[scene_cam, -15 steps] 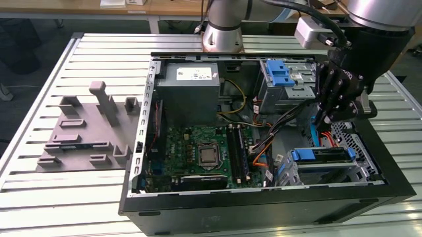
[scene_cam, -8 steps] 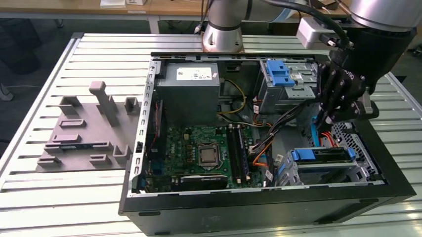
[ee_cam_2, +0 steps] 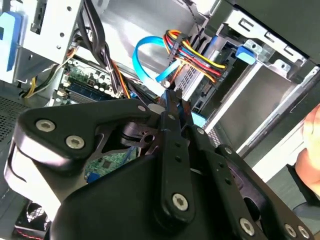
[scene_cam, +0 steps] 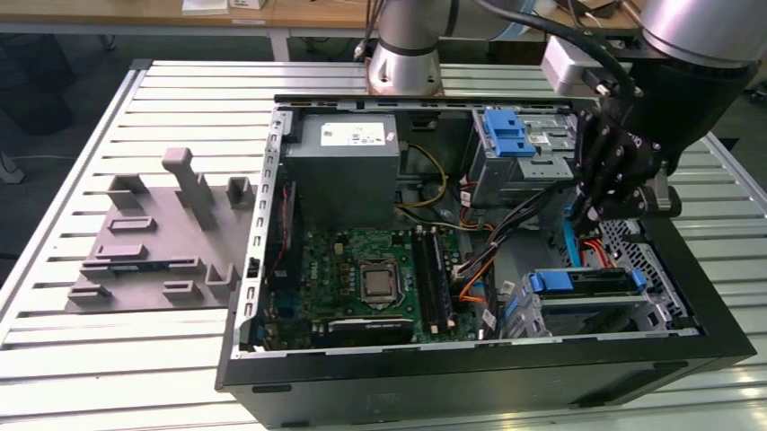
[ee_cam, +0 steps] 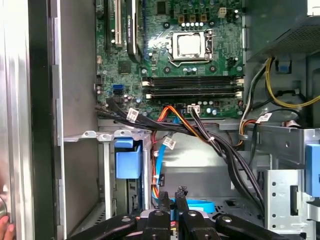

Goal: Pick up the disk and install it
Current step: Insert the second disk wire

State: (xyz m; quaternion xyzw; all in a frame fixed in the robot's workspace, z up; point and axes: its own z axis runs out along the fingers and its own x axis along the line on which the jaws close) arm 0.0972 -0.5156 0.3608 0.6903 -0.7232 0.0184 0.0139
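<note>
The disk (scene_cam: 587,285) lies flat in the lower bay at the open computer case's corner, on the exterior view's right. Its blue rail end faces the motherboard. That blue end (ee_cam: 127,162) appears in the first wrist view inside the metal bay, and as a blue tab (ee_cam_2: 245,54) in the second wrist view. My gripper (scene_cam: 584,218) hangs inside the case just above and behind the disk, apart from it. In both wrist views its black fingers (ee_cam: 172,197) (ee_cam_2: 172,105) are closed on the blue data cable (ee_cam_2: 147,52).
A metal drive cage with a blue latch (scene_cam: 518,136) stands behind the gripper, and a grey power-supply box (scene_cam: 348,171) beside it. Cable bundles (ee_cam: 200,132) cross above the motherboard (scene_cam: 372,278). A grey fixture plate (scene_cam: 156,233) lies on the slatted table. A person's hand (ee_cam_2: 312,145) is near the case.
</note>
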